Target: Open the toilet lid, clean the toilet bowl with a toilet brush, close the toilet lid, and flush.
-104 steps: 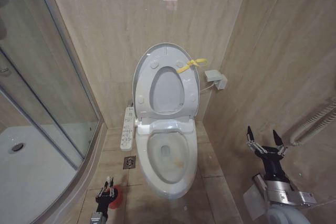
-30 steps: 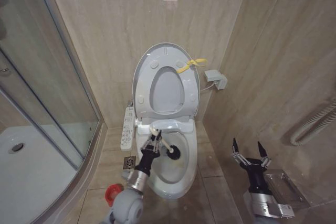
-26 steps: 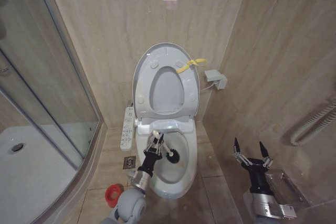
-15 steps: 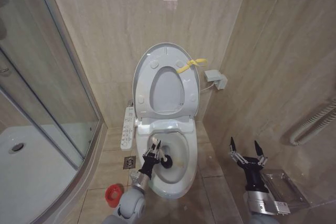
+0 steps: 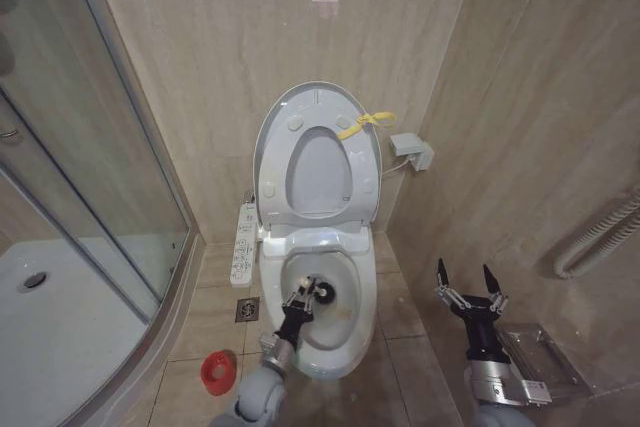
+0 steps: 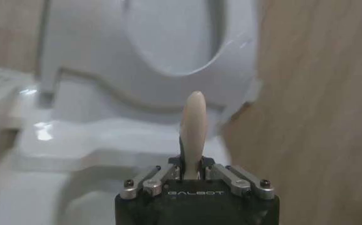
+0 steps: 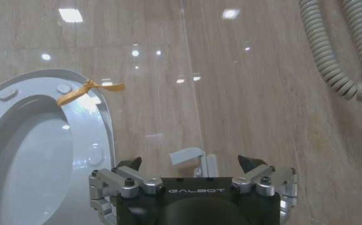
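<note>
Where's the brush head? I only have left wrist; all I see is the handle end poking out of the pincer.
Observer: In the head view, the toilet brush has its black head down inside the toilet bowl, near the middle. The left pincer grips the handle over the bowl's left side.
Operator: Lid out of the way?
Observer: Yes. The toilet lid stands upright behind the bowl, with a yellow ribbon on its rim.
Operator: Right arm?
Observer: The right pincer is open and holds nothing, off to the right of the bowl.
</note>
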Tool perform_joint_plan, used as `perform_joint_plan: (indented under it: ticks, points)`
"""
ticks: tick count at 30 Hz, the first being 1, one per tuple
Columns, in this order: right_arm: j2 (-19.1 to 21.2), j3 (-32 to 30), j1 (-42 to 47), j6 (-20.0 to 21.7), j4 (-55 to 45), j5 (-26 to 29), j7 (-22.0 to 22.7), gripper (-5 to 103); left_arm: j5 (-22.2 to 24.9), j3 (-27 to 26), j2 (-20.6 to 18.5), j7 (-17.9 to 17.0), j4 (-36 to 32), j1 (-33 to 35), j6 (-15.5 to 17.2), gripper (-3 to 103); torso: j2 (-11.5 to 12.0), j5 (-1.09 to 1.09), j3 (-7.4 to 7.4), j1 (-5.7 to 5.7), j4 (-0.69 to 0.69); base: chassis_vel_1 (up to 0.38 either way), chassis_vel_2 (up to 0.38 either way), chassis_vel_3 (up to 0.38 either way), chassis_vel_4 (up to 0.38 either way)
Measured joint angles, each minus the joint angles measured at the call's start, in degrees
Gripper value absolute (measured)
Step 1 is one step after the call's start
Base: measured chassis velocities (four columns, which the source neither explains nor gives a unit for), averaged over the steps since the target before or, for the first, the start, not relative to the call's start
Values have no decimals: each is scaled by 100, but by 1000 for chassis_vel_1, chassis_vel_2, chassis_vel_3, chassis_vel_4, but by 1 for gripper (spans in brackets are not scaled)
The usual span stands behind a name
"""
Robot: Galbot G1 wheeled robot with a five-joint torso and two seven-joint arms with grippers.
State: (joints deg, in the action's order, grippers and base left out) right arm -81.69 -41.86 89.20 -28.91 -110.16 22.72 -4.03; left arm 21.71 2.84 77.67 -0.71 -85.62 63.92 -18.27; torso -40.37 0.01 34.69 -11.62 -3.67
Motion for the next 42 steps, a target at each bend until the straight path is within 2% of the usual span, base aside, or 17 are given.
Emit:
perform_joint_plan:
  ticks: [8, 12, 19, 22, 26, 27, 29, 32, 38, 42]
  points:
    - [30, -18, -2, 19, 0, 12, 3, 100, 62, 218, -121, 175, -581, 414, -53, 17, -1, 0, 0, 0, 1, 0, 0, 0, 0]
    - [45, -19, 6, 21, -20, 26, 4, 100, -149, 166, -106, 13, -318, 483, 52, 19, -1, 0, 0, 0, 1, 0, 0, 0, 0]
    - [61, -4, 34, 21, -88, 42, 1, 100, -211, 59, -36, -158, 151, 332, 219, 19, -1, -1, 0, 0, 0, 0, 0, 0, 0]
    - [67, 4, 47, 20, -108, 43, -3, 100, -237, 75, -97, -205, -47, 398, 306, 19, 0, -2, 0, 0, -1, 0, 0, 0, 0]
    - [82, 11, 73, 14, -148, 48, -14, 100, -317, 181, -359, -295, -1044, 812, 505, 19, 0, -2, 0, -1, -1, 0, 0, 0, 0]
    - [82, 11, 73, 14, -148, 48, -14, 100, -317, 181, -359, -295, -1044, 812, 505, 19, 0, -2, 0, -1, -1, 0, 0, 0, 0]
    - [89, 5, 90, 12, -172, 62, -17, 100, -333, 269, -533, -400, -1668, 1040, 641, 19, 0, -2, 0, -1, -1, 0, 0, 0, 0]
    - [85, -14, 119, 6, -200, 65, -20, 100, -381, 321, -721, -531, -2028, 1172, 780, 19, 0, -1, 0, -1, 0, 0, 0, 0, 0]
    - [31, -26, 143, -4, -238, 61, -33, 100, -336, 384, -859, -772, -1862, 1091, 1028, 18, 0, -1, 0, -1, 0, 0, 0, 0, 0]
    - [38, 16, 111, 9, -240, 42, -53, 100, -66, 417, -670, -895, -1281, 798, 1270, 18, 0, 0, 0, -1, 3, 0, 0, 0, 0]
